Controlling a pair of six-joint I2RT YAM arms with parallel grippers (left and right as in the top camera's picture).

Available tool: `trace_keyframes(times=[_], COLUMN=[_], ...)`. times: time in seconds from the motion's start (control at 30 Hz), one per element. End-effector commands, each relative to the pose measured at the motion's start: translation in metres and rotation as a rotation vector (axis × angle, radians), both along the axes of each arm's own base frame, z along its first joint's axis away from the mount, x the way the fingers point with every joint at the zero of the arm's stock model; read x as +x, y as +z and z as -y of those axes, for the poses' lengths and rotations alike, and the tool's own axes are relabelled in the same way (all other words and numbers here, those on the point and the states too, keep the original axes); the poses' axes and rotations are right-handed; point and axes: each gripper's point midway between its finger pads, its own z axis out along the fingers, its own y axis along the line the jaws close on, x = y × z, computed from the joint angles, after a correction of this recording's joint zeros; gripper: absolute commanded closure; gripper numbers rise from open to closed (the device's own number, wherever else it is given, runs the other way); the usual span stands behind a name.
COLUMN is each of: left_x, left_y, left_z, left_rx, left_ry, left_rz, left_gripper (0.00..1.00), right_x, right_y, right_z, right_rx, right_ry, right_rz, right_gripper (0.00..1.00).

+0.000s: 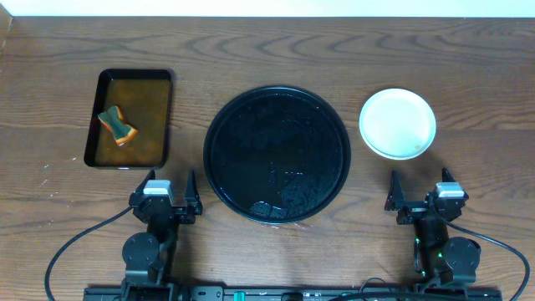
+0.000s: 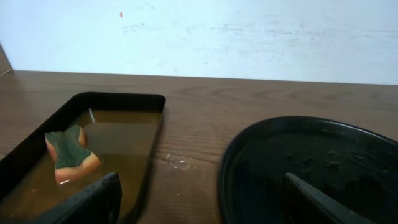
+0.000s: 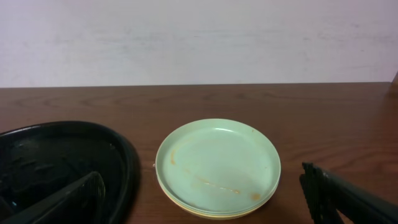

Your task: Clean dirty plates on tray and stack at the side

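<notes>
The round black tray lies wet in the middle of the table with no plate on it; its rim also shows in the left wrist view and the right wrist view. The plates sit stacked to the tray's right. The top one is mint-green with faint orange streaks, and a yellow rim shows at the bottom of the stack. My left gripper stands open near the front edge, left of the tray. Below the plates, my right gripper stands open. Neither holds anything.
A rectangular black tray of brown water sits at the left, with a green and orange sponge lying in it; the sponge shows ahead of my left gripper. A small wet patch lies on the wood between the two trays.
</notes>
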Motion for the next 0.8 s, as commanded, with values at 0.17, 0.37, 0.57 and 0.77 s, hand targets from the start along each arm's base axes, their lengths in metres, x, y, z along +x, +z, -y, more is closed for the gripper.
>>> trace_keyframes(times=[0.17, 0.37, 0.57, 0.77], left_x=[-0.0004, -0.0003, -0.0002, -0.0002], left_y=[-0.0167, -0.0167, -0.0162, -0.0163], left_z=[0.0048, 0.0047, 0.0048, 0.0048], left_rx=[0.017, 0.028, -0.031, -0.031], left_ry=[-0.018, -0.019, -0.011, -0.011], left_rz=[-0.038, -0.037, -0.039, -0.039], left_gripper=[0.19, 0.19, 0.19, 0.19], right_x=[0.0000, 0.0000, 0.0000, 0.0000], right_y=[-0.0013, -0.0013, -0.0013, -0.0013], right_z=[0.0079, 0.0079, 0.0079, 0.0079], right_rx=[0.013, 0.013, 0.013, 0.013], right_ry=[-0.035, -0.035, -0.035, -0.035], right_rz=[-0.005, -0.005, -0.005, -0.005], right_gripper=[0.01, 0.01, 0.01, 0.01])
